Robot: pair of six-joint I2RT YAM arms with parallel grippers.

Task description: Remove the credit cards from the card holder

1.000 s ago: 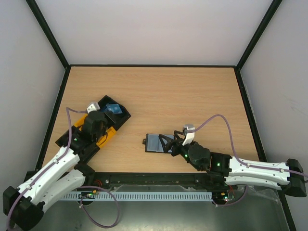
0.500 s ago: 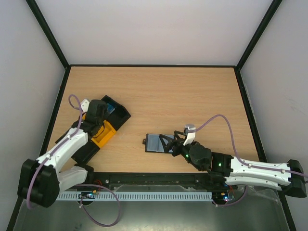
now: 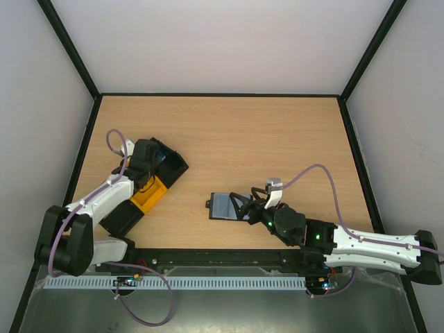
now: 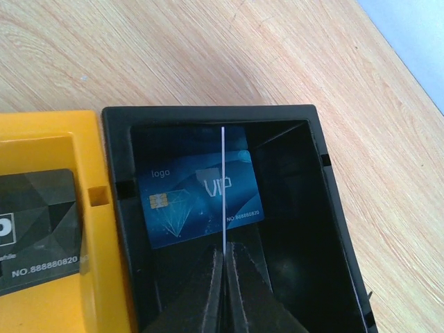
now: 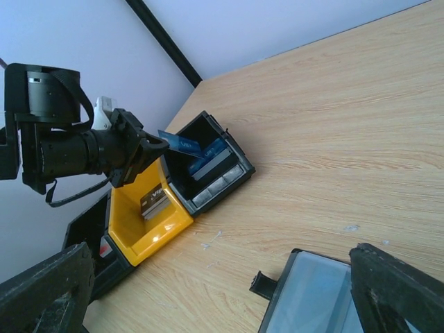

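The wooden table [image 3: 277,139] is bordered by a black frame [image 3: 350,152], and much free surface lies between the two arms and toward the far edge. The card holder [image 3: 223,206], flat and black with a grey-blue pocket panel, lies near the table's middle. The right gripper [image 3: 241,207] stands at its right end with fingers spread wide. The left gripper [image 4: 223,253] pinches a thin credit card [image 4: 223,187], seen edge-on, over the black tray [image 4: 333,229], where a blue VIP card [image 4: 198,201] stands leaning. A black card [image 4: 38,222] rests in the orange tray [image 4: 48,128] beside.
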